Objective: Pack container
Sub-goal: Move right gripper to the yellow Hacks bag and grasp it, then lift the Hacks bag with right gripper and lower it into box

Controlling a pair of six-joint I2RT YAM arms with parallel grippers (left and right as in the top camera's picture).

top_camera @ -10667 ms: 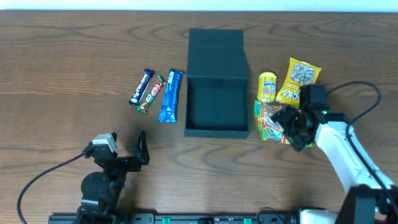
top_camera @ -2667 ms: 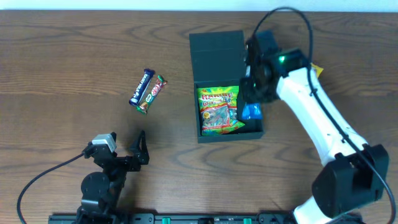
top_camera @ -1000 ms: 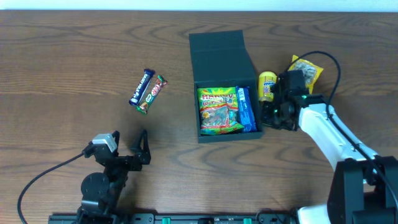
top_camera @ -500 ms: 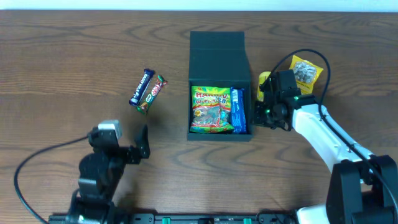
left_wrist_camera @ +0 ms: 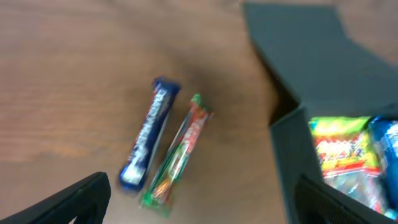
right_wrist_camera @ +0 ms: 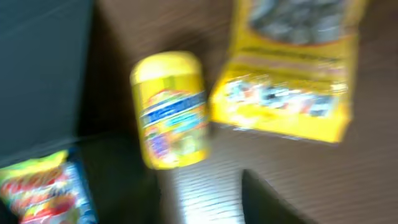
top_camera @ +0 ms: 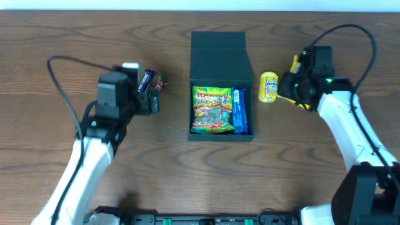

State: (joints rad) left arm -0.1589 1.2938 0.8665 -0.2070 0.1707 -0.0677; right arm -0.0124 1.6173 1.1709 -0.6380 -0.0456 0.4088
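On the wooden table [top_camera: 56, 37] the dark teal container [top_camera: 217, 53] sat at the middle with its flap lid laid open towards the far edge. The left gripper [left_wrist_camera: 200, 186] hovered over two bars left of the container, its claw spread wide and empty. The right gripper [top_camera: 292, 87] hung over the yellow snack packet [right_wrist_camera: 292, 68]; its claw was partly open. Inside the container lay a gummy bag [top_camera: 211, 111] with a blue packet [top_camera: 240, 111] beside it. A yellow canister [top_camera: 269, 87] lay just right of the container. The blue bar [left_wrist_camera: 149, 142] and green bar [left_wrist_camera: 177, 155] lay side by side.
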